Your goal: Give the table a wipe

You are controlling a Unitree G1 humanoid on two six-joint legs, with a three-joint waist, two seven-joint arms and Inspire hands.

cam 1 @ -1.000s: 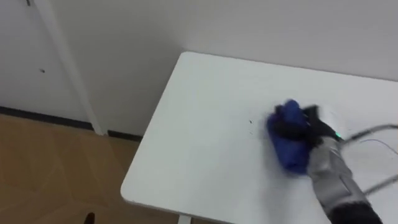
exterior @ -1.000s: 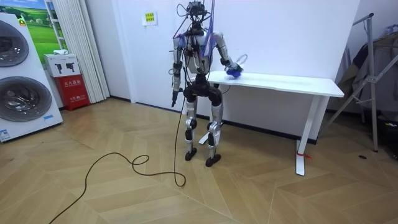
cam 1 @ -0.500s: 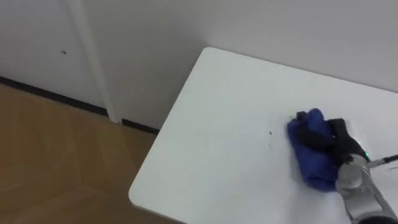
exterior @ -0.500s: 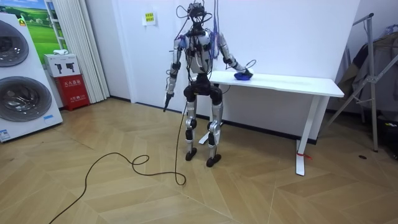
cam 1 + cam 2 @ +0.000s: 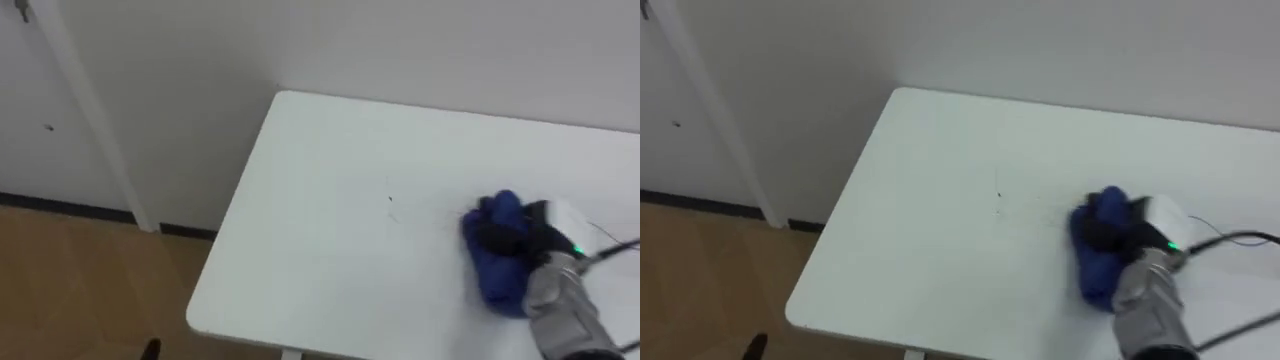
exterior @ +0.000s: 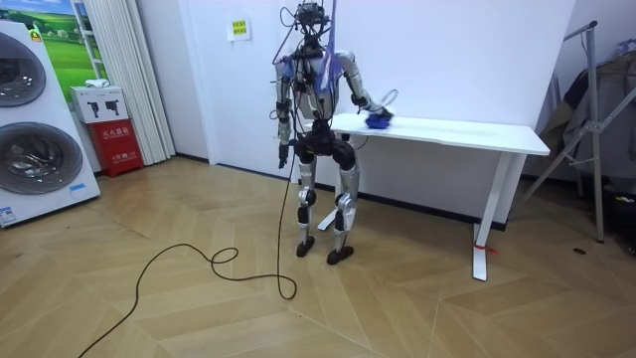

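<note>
While right hand [image 5: 503, 237] clutches one blue cloth [image 5: 497, 278] | one white table [image 5: 330, 230] | left hand [image 6: 282, 151]: cannot tell

The two eye views look down from the robot's head, near above the left end of the flat white rectangular table [image 5: 330, 200], toward the plain white wall [image 5: 420, 40]. The room view, far away, sees this table sideways.
</note>
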